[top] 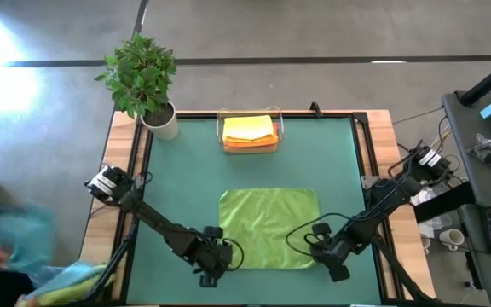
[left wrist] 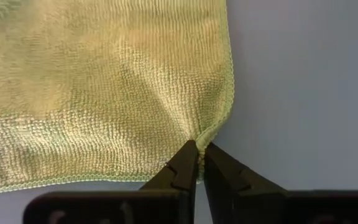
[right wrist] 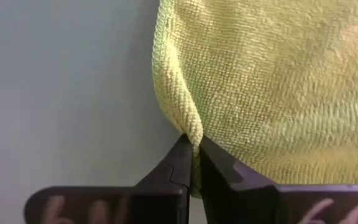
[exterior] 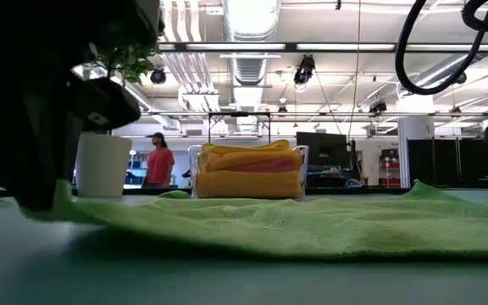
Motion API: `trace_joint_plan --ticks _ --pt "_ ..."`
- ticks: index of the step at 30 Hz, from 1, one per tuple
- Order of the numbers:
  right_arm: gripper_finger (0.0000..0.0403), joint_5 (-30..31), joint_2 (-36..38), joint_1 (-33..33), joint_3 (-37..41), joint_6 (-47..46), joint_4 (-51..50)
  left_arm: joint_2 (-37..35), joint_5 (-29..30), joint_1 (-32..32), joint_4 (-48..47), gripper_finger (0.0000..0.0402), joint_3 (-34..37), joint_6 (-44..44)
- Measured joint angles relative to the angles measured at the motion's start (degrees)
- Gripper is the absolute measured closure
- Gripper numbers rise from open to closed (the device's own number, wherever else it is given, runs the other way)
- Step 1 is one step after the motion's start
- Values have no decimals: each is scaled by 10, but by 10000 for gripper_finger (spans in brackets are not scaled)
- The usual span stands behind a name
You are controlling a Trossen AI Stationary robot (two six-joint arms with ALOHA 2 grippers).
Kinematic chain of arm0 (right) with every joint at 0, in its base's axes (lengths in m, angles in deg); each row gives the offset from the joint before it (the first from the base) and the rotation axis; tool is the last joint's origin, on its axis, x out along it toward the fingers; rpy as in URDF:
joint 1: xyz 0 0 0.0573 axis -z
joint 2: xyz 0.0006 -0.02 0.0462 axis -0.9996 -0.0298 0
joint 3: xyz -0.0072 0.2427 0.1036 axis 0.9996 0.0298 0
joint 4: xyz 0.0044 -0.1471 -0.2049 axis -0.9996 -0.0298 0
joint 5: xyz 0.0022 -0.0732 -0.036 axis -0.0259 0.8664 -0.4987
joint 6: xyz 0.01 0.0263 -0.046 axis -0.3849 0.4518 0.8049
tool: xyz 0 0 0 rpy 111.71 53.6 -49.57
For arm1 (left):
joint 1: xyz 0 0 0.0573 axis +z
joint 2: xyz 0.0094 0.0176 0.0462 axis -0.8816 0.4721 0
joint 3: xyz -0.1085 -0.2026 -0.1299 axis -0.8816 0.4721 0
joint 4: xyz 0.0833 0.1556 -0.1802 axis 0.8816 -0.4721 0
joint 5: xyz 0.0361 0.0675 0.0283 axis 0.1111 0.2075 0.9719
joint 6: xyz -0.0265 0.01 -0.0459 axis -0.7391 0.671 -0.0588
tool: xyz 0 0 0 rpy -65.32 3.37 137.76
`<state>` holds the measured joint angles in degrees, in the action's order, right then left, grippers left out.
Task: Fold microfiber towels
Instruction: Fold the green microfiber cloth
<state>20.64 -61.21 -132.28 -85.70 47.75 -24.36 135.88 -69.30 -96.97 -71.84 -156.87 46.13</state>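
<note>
A green microfiber towel (top: 268, 228) lies spread flat on the dark green mat (top: 186, 170) in the near middle. My left gripper (top: 222, 254) is shut on its near left corner, and my right gripper (top: 316, 251) is shut on its near right corner. In the low view the towel (exterior: 312, 224) stretches across the picture, and the dark bulk of my left gripper (exterior: 41, 127) stands over its left end. Folded yellow and orange towels (top: 249, 130) are stacked in a clear tray (top: 280, 128) at the far edge. My left gripper pinches the towel's near left corner (left wrist: 207, 134) between its two fingers, slanting down from the left side. The cloth puckers into a small fold at the fingertips; the rest lies on the mat. My right gripper pinches the towel's right edge at the near corner (right wrist: 190, 127) between its two fingers, slanting down from the right side. A raised ridge of cloth runs into the fingertips. The towel's body lies flat on the mat.
A potted plant (top: 143, 81) in a white pot (exterior: 102, 165) stands at the far left corner. A person's hand with blue and yellow cloths (top: 58, 281) shows off the table's near left. Another person (exterior: 158, 161) stands far back in the room.
</note>
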Motion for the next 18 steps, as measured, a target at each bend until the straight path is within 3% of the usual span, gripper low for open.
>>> trace_joint_plan --ticks 13,18 --pt "394 -10 158 -15 -7 -152 -32 -38 -20 3 -63 393 -48 -36" --pt "394 -2 181 -30 -23 -209 -31 -62 -36 3 -63 393 -58 -95"
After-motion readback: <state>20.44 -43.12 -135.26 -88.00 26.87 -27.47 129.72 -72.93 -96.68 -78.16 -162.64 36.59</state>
